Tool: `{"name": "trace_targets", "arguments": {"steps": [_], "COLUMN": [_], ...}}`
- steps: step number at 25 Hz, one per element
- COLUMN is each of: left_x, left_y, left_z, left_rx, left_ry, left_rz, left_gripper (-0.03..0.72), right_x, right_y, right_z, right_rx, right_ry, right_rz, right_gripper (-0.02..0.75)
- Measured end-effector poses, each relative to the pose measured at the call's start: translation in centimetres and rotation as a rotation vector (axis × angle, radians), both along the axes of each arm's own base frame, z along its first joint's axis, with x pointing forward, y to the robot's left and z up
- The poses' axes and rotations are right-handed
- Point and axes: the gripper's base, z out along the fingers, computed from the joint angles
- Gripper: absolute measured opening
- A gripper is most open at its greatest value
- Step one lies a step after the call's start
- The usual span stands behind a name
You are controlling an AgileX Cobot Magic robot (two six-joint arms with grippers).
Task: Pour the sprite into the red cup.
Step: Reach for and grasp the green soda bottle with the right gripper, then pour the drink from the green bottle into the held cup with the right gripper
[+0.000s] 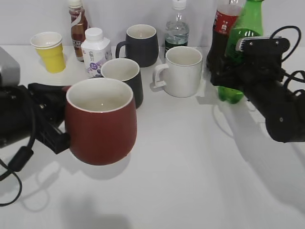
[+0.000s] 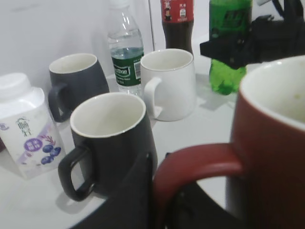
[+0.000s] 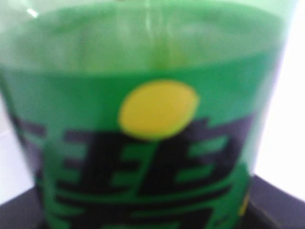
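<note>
The red cup (image 1: 100, 124) is empty and cream-white inside, and is held up in the air at the front left. My left gripper (image 1: 56, 130) is shut on its handle, which shows close up in the left wrist view (image 2: 190, 164). The sprite (image 1: 250, 21), a green bottle, stands upright at the back right next to the cola bottle. My right gripper (image 1: 232, 71) is closed round its label. The label fills the right wrist view (image 3: 152, 119), with black fingers at both lower corners. The sprite and right gripper also show in the left wrist view (image 2: 228, 71).
Behind the red cup stand a black mug (image 1: 125, 76), a second black mug (image 1: 141, 45) and a white mug (image 1: 182, 71). A yellow paper cup (image 1: 49, 51), brown bottle (image 1: 77, 28), white milk bottle (image 1: 95, 51), water bottle (image 1: 177, 29) and cola bottle (image 1: 222, 28) line the back.
</note>
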Motion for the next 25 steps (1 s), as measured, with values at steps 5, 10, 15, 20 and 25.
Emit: {"name": "trace_targets", "arguments": {"steps": [5,10,15,20,25], "left_x": [0.4,1.2,3.2,4.8,5.6], "left_y": [-0.3,-0.9,-2.1,-3.2,-3.8], "left_z": [-1.2,-2.0,-2.1,-2.3,-2.2], "left_rx": [0.014,0.003,0.004,0.011,0.01], "left_ry": [0.038,0.047,0.046,0.036,0.018], "left_rz": [-0.004,-0.019,-0.023,-0.044,-0.061], "left_gripper": [0.046,0.046,0.046,0.046,0.046], "right_x": [-1.5,-3.0,-4.7,-5.4,-4.8], "right_y": [-0.6,-0.2,1.0,1.6,2.4], "right_z": [1.1,4.9,8.5,9.1,9.2], "right_rx": [-0.027,-0.057,-0.19,-0.279,-0.368], "right_ry": [0.033,0.001,-0.079,-0.103,-0.111], "right_rz": [-0.006,0.108,0.313,0.41,0.482], "right_gripper": [0.446,0.442,0.438,0.438,0.438]}}
